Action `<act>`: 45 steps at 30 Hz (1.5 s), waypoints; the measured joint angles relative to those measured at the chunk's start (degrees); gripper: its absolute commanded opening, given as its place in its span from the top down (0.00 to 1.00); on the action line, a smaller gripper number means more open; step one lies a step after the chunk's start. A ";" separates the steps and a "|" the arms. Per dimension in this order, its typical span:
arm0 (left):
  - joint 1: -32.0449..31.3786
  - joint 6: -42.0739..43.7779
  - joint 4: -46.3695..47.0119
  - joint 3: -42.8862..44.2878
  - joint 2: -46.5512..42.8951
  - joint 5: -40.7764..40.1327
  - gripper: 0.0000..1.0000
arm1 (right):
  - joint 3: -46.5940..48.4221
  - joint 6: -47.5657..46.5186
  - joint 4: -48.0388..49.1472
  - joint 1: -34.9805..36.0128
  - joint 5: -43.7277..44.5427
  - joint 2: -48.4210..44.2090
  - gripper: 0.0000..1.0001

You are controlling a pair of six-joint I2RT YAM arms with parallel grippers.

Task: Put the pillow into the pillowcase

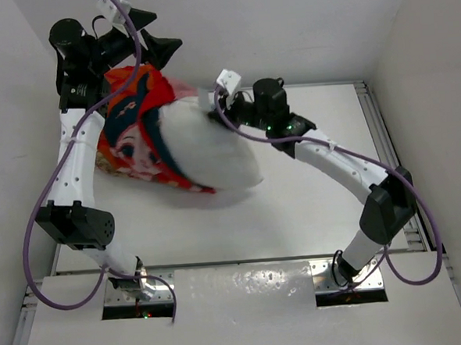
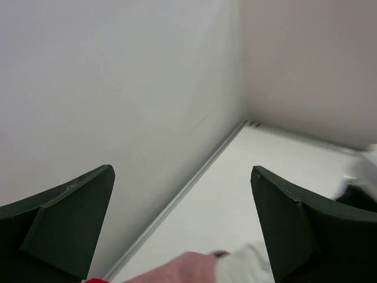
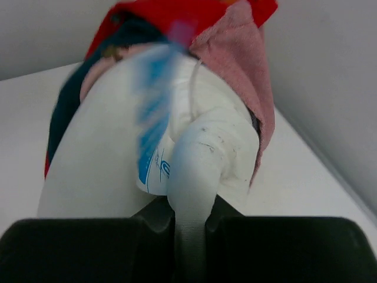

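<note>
The white pillow [image 1: 214, 154] hangs above the table with its left part inside the red-orange pillowcase [image 1: 138, 131]. My right gripper [image 1: 217, 104] is shut on a corner of the pillow at its far edge. In the right wrist view the gripper [image 3: 189, 219] pinches that white corner, and the pillow [image 3: 112, 171] bulges ahead under the pillowcase [image 3: 194, 15], whose pink reverse shows. My left gripper [image 1: 167, 32] is open and empty, raised above the pillowcase's far end. In the left wrist view the gripper [image 2: 181, 171] is open, with a pink pillowcase edge [image 2: 182, 268] below it.
White walls close in the table [image 1: 319, 206] at the back and both sides. The left gripper is close to the back left corner [image 2: 244, 121]. A blue and white label [image 3: 153, 130] hangs on the pillow near the right gripper.
</note>
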 measured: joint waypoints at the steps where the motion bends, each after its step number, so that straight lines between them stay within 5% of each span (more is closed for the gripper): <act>1: -0.02 2.36 -2.75 -0.13 0.24 -1.75 0.01 | -0.92 1.27 0.63 1.27 -2.12 -0.55 1.00; 6: -1.11 14.75 -15.56 -5.38 -0.26 -11.98 0.85 | -8.92 19.78 5.25 -1.86 -6.19 -0.74 1.00; 7: -1.57 16.48 -17.49 -6.51 -0.37 -13.88 0.89 | -10.51 24.30 5.99 -3.87 -6.23 -0.44 1.00; 10: -3.54 22.82 -23.50 -9.44 -0.48 -19.10 0.81 | -13.55 38.95 6.82 -10.84 -5.97 2.16 0.99; 11: -4.35 24.61 -25.59 -9.90 -0.48 -20.63 0.72 | -14.01 42.56 6.73 -12.68 -5.73 3.48 0.91; 12: -5.16 26.16 -27.61 -10.05 -0.48 -21.92 0.66 | -14.34 45.35 6.40 -14.21 -5.62 4.76 0.62; 14: -7.15 28.72 -31.06 -10.21 -0.48 -24.55 0.49 | -14.67 49.81 4.96 -15.96 -5.22 7.37 0.32; 15: -8.20 29.64 -32.15 -10.54 -0.50 -25.83 0.43 | -14.69 50.93 3.87 -16.15 -5.07 8.44 0.06; 16: -9.20 30.16 -32.96 -11.23 -0.52 -26.95 0.38 | -14.73 51.87 2.91 -16.17 -4.98 9.14 0.01; 20: -12.04 29.59 -35.41 -15.61 -0.39 -28.65 0.21 | -14.73 53.09 -0.63 -17.11 -5.35 9.94 0.01; 27: -15.34 25.59 -36.11 -18.73 1.66 -33.73 0.18 | -16.85 51.78 -5.66 -25.49 -2.45 7.76 0.01; 34: -16.26 21.31 -37.77 -19.15 2.54 -40.30 0.06 | -29.46 45.27 -8.09 -27.04 5.11 -7.41 0.01; 37: -17.22 19.52 -37.70 -21.22 2.29 -39.65 0.12 | -34.49 43.32 -4.52 -22.88 4.96 -11.52 0.01; 41: -18.16 17.64 -37.81 -25.83 2.36 -38.62 0.34 | -41.38 45.31 5.53 -18.10 0.94 -12.46 0.01; 44: -17.97 16.61 -37.94 -26.77 2.91 -38.56 0.66 | -42.91 48.74 11.96 -16.35 -2.08 -9.57 0.01; 45: -17.66 16.28 -37.75 -26.77 2.99 -38.62 0.86 | -42.91 49.66 14.19 -15.87 -3.02 -8.11 0.01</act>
